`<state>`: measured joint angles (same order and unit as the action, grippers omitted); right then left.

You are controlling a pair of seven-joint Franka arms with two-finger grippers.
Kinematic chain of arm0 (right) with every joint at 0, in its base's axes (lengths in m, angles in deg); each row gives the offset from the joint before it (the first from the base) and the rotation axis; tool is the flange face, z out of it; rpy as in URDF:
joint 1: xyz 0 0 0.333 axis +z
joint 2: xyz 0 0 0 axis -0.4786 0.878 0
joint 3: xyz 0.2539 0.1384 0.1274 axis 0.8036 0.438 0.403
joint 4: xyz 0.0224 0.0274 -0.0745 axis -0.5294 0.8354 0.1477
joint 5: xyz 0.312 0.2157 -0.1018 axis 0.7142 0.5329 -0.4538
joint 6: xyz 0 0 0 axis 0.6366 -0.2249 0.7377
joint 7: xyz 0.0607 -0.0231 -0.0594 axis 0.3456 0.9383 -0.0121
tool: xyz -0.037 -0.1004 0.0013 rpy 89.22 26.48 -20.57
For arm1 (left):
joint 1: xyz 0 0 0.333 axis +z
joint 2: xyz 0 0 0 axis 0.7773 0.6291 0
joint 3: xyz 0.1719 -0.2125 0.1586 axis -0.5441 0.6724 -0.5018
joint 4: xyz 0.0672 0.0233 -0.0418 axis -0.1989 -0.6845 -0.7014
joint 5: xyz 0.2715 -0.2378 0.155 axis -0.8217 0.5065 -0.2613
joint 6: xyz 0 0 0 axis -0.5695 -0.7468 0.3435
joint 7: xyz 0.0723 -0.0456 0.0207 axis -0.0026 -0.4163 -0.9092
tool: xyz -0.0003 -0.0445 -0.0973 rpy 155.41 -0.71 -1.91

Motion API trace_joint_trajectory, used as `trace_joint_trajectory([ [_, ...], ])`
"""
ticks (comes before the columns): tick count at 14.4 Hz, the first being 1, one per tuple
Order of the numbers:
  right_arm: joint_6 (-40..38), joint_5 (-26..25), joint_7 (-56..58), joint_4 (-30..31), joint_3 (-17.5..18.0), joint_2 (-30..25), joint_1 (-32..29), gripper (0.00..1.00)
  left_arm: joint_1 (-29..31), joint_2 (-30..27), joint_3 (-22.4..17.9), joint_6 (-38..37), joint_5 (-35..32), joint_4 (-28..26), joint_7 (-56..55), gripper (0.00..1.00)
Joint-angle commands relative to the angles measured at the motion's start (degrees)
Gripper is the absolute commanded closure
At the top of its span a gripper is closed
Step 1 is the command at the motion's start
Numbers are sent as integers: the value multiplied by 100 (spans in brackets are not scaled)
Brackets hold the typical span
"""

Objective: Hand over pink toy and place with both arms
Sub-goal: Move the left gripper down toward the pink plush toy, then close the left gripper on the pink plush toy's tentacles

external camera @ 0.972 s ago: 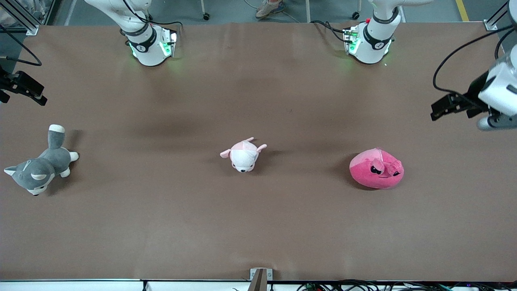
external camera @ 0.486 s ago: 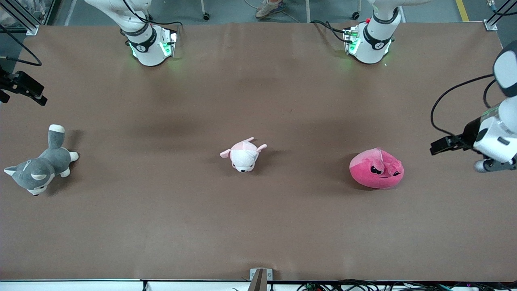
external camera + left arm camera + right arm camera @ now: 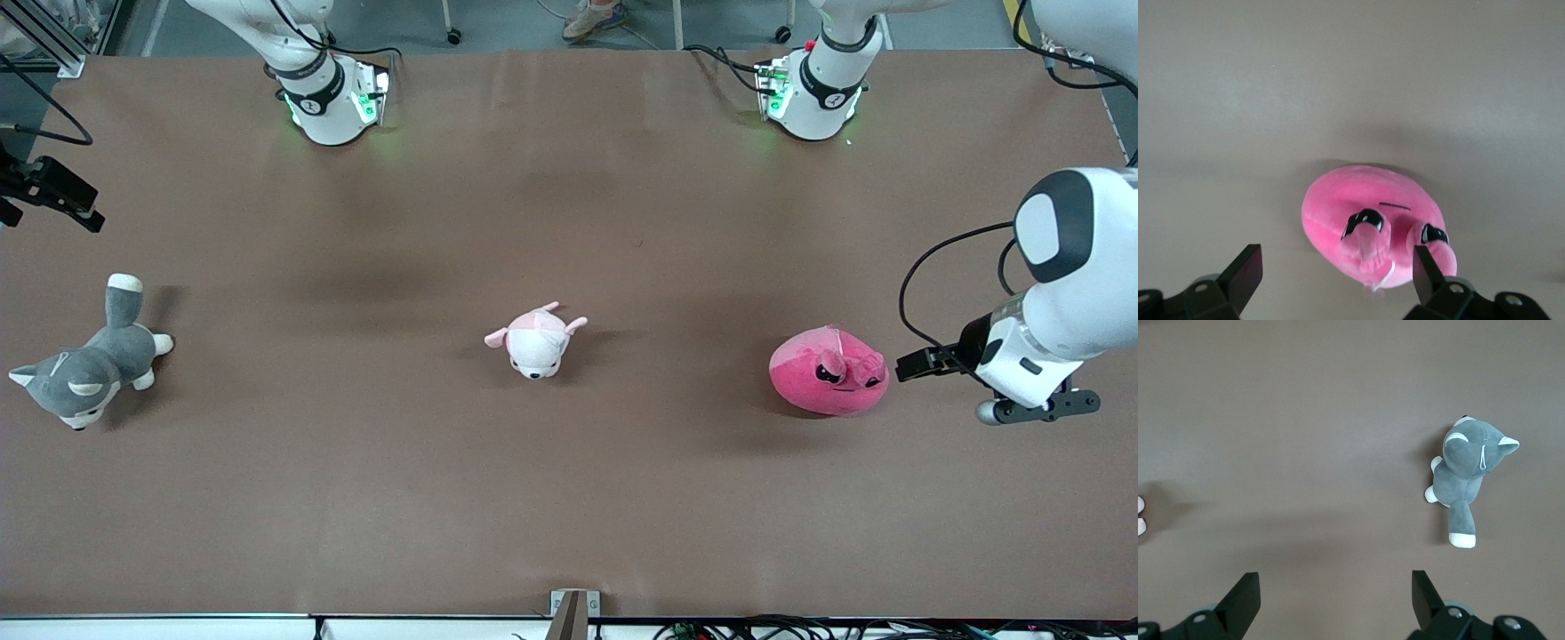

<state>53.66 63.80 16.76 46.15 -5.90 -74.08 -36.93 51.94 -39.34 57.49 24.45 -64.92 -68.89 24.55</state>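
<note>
**Q:** Pink toy (image 3: 829,382), location?

**A:** On the desk (image 3: 569,498), toward the left arm's end, about midway between the edge with the bases and the edge nearest the front camera. Rounded plush, face toward that camera. Untouched.

**Q:** Left gripper (image 3: 1338,280)?

**A:** In the air over the desk at the left arm's end, just beside the toy. Fingers (image 3: 1245,270) spread wide, nothing between them. In the left wrist view the toy sits ahead of the gap, not yet inside it.

**Q:** Right gripper (image 3: 1331,597)?

**A:** Waiting over the right arm's end, near the husky (image 3: 84,369). Fingers wide apart, empty.

**Q:** Other items?

**A:** Pale plush (image 3: 536,339) at mid-desk, well apart from the toy.

**Q:** Step in hand, and how to do it well?

**A:** Judged: approach for the first pick. Centre the gap over the widest part of the body, come down until the fingers straddle it, then close firmly; soft plush likely compresses, so a shallow pinch on an ear could slip. Grip toward one side, leaving bare plush for the right gripper at the handover.
</note>
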Motion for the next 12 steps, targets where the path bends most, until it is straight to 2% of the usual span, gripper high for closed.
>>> trace_joint_trajectory([
  [1, 40, 13, 89, 199, 65, -182, -90, 0, -39, 152, 3, 330, 108, -93, -21, 4],
  [7, -65, 13, 80, 199, 65, -164, -107, 0, -162, 302, 38, 515, 433, -340, -319, 19],
  [12, -135, 13, 80, 207, 65, -155, -107, 0, -136, 293, 47, 515, 433, -524, -302, 36],
])
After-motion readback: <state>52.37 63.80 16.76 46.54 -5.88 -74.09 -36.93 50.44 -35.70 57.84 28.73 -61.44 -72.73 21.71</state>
